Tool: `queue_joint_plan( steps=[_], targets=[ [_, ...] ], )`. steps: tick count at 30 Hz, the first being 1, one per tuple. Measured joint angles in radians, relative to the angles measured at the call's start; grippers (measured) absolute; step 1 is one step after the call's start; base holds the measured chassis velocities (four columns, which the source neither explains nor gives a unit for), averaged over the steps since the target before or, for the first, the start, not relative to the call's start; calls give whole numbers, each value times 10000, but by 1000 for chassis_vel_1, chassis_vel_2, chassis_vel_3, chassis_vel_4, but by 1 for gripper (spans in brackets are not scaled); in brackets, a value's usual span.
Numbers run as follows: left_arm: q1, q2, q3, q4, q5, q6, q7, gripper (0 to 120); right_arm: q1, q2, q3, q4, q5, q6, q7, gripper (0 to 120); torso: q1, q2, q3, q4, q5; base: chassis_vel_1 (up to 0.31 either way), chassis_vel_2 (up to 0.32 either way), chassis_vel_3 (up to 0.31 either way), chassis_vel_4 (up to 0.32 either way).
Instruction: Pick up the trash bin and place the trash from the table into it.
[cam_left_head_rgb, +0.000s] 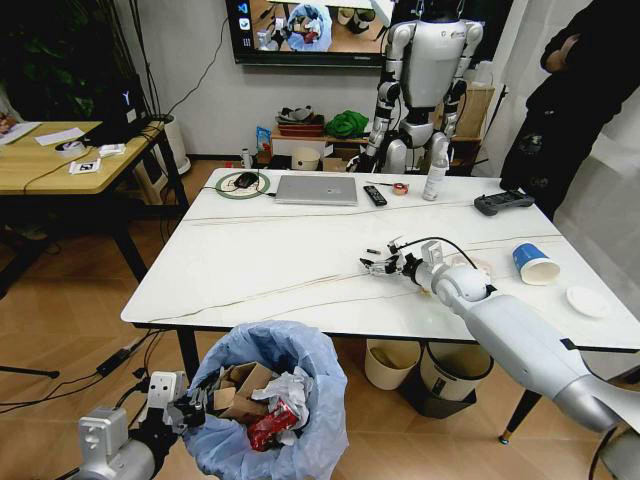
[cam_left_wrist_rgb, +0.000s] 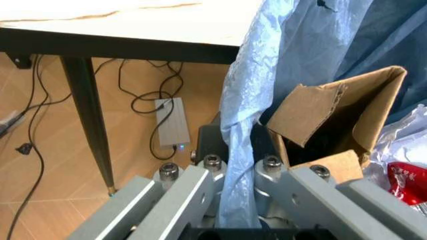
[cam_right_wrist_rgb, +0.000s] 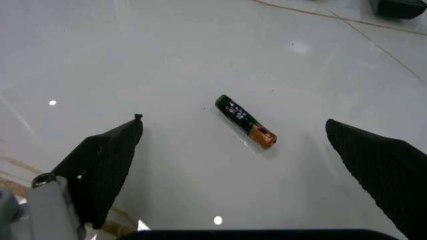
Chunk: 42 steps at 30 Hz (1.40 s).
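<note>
2 arms are at work here, and your coming move turns on the right one. Your right gripper (cam_left_head_rgb: 378, 266) hovers low over the white marble-look surface (cam_left_head_rgb: 260, 260) with its jaws spread wide apart. A small green-and-orange battery (cam_right_wrist_rgb: 245, 121) lies on the surface between the 2 black fingertips (cam_right_wrist_rgb: 107, 165), nearer the middle of the gap than either pad. Its long axis runs slantwise to the line between the jaws, so I judge you would need a slight wrist turn before closing squarely across it. Nothing lies close beside it to get in the way.

Your left gripper (cam_left_wrist_rgb: 237, 200) is below the near edge of the surface, its jaws clamped on the crinkly light-blue plastic bag at the rim of the small round trash bin (cam_left_head_rgb: 268, 400). Inside the bin lie torn brown cardboard (cam_left_wrist_rgb: 333, 120), crumpled white paper and a crumpled red wrapper (cam_left_head_rgb: 272, 425).

Beyond the open jaws, well apart toward the robot's right, a blue-white paper cup (cam_left_head_rgb: 535, 264) lies on its side. A grey laptop (cam_left_head_rgb: 316, 189) and a black remote (cam_left_head_rgb: 374, 195) sit at the far edge.
</note>
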Motion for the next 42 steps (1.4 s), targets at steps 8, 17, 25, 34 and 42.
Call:
queue_joint_plan(
  steps=[8, 17, 25, 34, 42],
  targets=[
    [-18, 19, 1, 0, -25, 5, -7, 0, 197, 223, -8, -541, -75, 116, -66, 100, -1, 1, -2, 0, -1, 0, 0, 0, 0],
    [-26, 35, 2, 0, -48, 12, -8, 0, 320, 401, 41, -829, -45, 142, -141, 100, 0, 1, -1, 0, 0, 0, 0, 0, 0],
    [-8, 41, -2, 0, -57, 17, -11, 0, 408, 482, 44, -982, 222, 116, -250, 96, 0, 0, 0, 0, 0, 0, 0, 0, 0],
    [8, 52, -35, 0, -76, 21, -16, 0, 413, 427, 27, -954, 475, 83, -354, 59, 0, 0, 1, 0, 1, 0, 0, 0, 0],
    [14, 50, -31, 0, -76, 20, -19, 0, 382, 331, 29, -895, 488, 82, -411, 29, 0, 1, 0, 0, 0, 0, 0, 0, 0]
  ],
)
